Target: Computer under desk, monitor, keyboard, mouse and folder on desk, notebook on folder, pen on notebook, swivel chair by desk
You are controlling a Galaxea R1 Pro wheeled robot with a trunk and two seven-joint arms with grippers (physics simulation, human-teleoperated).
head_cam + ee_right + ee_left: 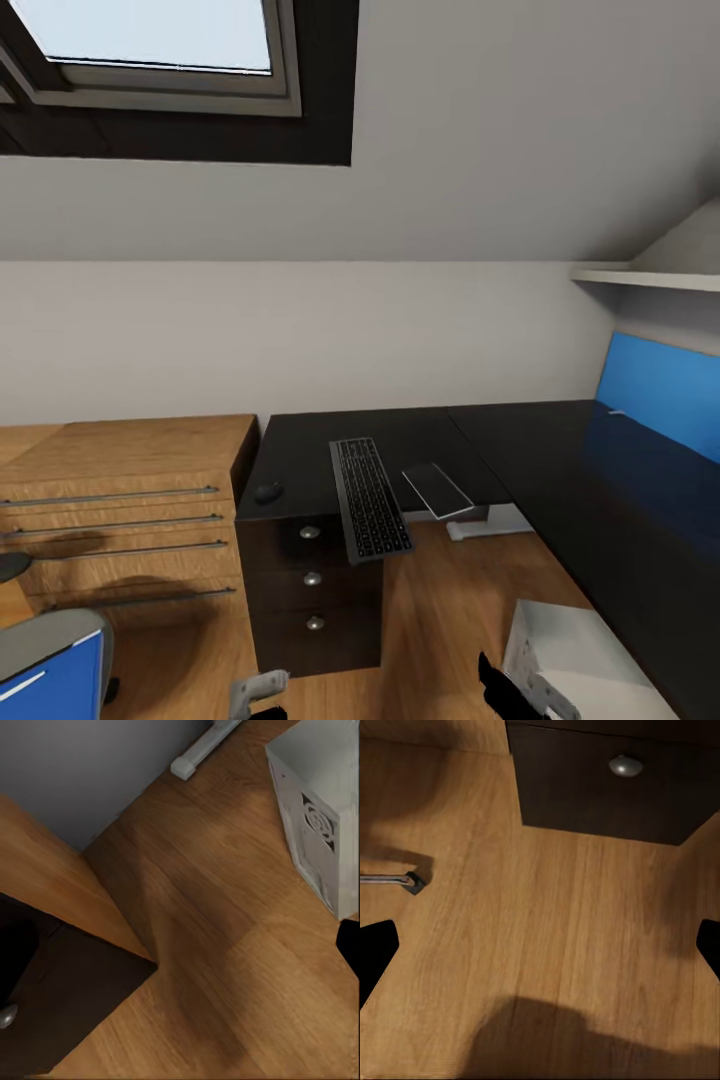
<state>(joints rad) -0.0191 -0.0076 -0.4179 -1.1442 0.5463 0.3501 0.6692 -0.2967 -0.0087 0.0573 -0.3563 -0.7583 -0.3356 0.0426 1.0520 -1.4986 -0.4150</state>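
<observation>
Lying mid-frame on the desk, the keyboard overhangs its front edge, the mouse to its left and the notebook to its right. The computer stands on the floor at lower right, the folder on the swivel chair at lower left. Both the left gripper and the right gripper hang low with fingers spread apart, pinching nothing.

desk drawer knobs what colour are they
Silver, round knobs on the black drawers of the desk. The head view shows them best.
</observation>
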